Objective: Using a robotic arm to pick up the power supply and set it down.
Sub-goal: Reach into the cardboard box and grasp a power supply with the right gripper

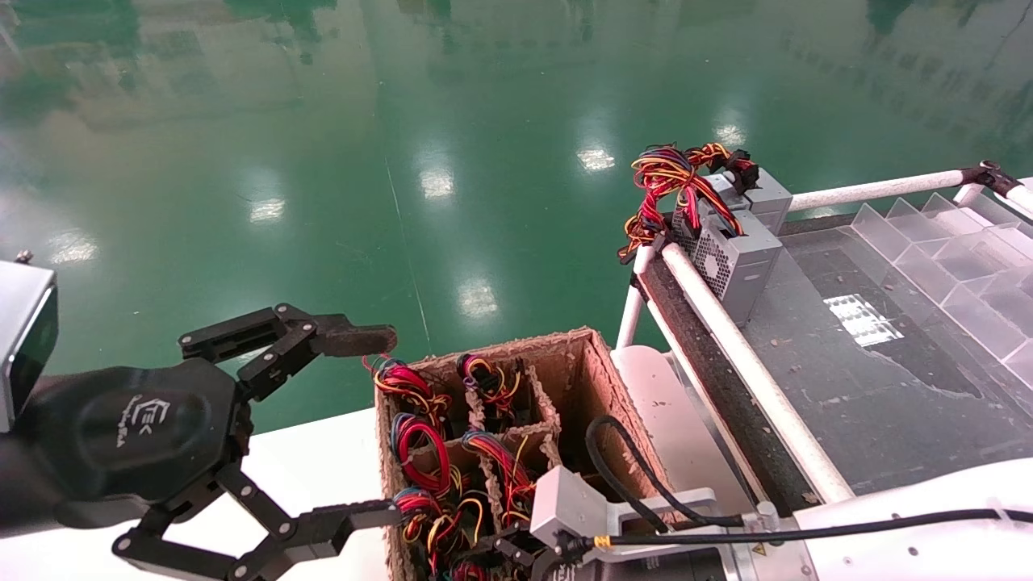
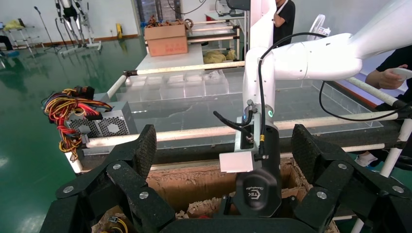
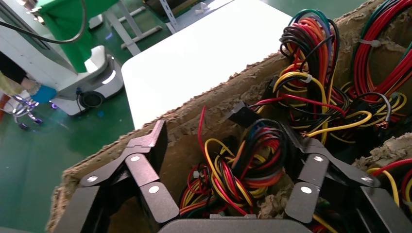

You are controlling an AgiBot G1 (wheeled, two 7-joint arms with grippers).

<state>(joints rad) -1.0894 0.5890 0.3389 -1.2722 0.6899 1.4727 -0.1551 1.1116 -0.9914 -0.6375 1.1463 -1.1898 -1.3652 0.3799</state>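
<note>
Here the right gripper is down in the cardboard box at its 6 o'clock end, jaws spread wide around a wire bundle, gripping nothing; the power supply itself lies hidden beneath. This looks like the reach-to-grasp step: next, sink lower and close. The left gripper hovers wide open at 9 o'clock.

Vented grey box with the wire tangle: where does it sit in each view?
Head view: vented grey box, upper right, behind the white rail's far end.
Left wrist view: at the rail's end, beyond the cardboard carton.
Right wrist view: not in it.
Shared landmark: that carton.
</note>
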